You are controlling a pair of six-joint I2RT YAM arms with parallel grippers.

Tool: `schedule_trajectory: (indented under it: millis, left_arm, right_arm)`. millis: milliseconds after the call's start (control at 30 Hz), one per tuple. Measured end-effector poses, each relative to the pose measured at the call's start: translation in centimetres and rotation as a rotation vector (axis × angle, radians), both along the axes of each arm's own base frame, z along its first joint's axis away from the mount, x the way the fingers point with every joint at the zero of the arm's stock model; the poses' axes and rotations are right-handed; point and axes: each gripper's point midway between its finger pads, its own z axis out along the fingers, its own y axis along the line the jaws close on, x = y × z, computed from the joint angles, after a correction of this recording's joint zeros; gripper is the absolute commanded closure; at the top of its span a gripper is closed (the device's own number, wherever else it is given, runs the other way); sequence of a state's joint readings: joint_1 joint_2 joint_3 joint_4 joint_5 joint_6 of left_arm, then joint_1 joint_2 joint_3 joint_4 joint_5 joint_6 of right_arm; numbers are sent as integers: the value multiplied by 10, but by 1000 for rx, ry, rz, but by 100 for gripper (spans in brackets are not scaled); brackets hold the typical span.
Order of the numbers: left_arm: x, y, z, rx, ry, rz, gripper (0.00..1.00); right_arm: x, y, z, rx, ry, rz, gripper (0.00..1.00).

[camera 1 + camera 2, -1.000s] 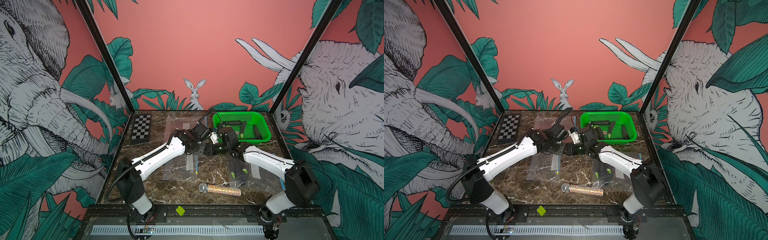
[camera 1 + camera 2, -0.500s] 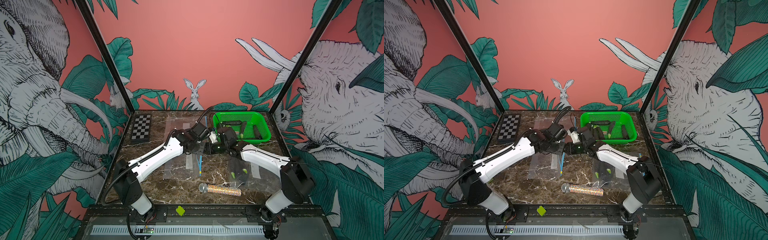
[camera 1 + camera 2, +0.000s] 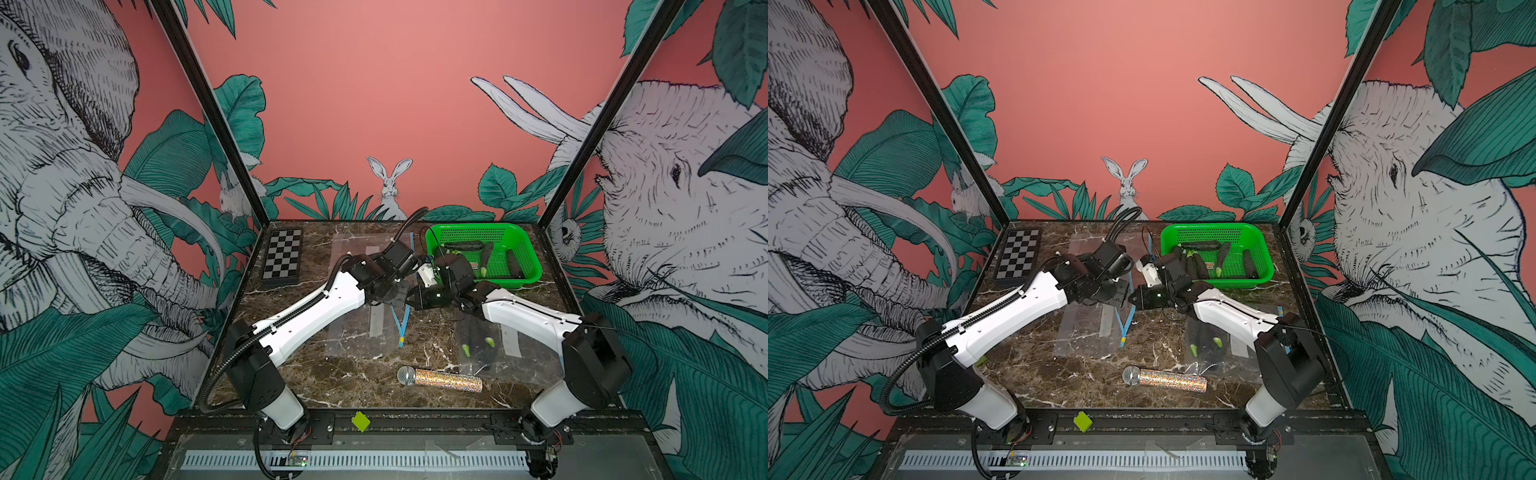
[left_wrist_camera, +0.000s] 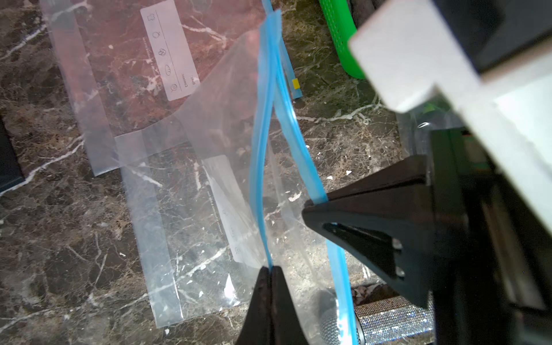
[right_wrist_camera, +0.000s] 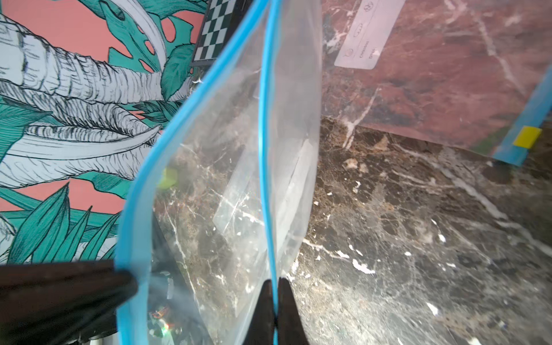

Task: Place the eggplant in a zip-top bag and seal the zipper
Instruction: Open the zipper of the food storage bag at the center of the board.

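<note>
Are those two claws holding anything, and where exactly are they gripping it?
Both hold one clear zip-top bag. The left gripper pinches one blue zipper strip at its mouth; the right gripper pinches the opposite strip.

The left arm [image 3: 316,311] and right arm [image 3: 528,318] are white shells with small dark screws and black joints. The one nearer the chessboard [image 3: 282,257] carries a black ribbed cable [image 3: 291,312]. The right gripper [image 4: 309,208] has black triangular fingers [image 4: 388,203].

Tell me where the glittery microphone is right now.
In both top views the microphone lies flat near the table's front edge, right of centre, its handle end just in front of the clear bag of eggplants.
</note>
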State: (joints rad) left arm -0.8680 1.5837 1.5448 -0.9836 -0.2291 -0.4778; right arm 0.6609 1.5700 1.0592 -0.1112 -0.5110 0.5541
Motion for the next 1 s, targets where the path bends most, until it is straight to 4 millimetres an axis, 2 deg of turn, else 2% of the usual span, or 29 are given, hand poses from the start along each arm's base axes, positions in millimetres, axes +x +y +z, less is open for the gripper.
schedule_trajectory:
  millis: [100, 267, 433, 567, 667, 733, 833, 900, 1000]
  left_arm:
    - [0, 3, 2, 15, -5, 3, 100]
    - [1, 6, 2, 29, -9, 4, 100]
    - [1, 9, 5, 43, -14, 5, 100]
    - [5, 9, 16, 32, -36, 10, 100]
    - [8, 9, 25, 21, -52, 15, 100]
    - [10, 10, 29, 14, -61, 23, 100]
    - [12, 10, 30, 10, -64, 29, 100]
    - [13, 11, 31, 7, -65, 32, 100]
    - [15, 9, 32, -1, -67, 31, 100]
  right_arm:
    - [0, -11, 7, -12, -11, -12, 100]
    - [2, -26, 15, -27, -22, -30, 93]
    - [1, -33, 17, -33, -6, -22, 77]
    - [-1, -42, 36, -6, -11, -21, 65]
    - [3, -63, 71, 24, -50, -55, 57]
    - [10, -85, 101, 47, -102, -106, 51]
    - [26, -123, 132, 49, -167, -204, 41]
    - [40, -145, 140, 36, -182, -272, 40]
    - [72, -175, 133, -10, -162, -370, 34]
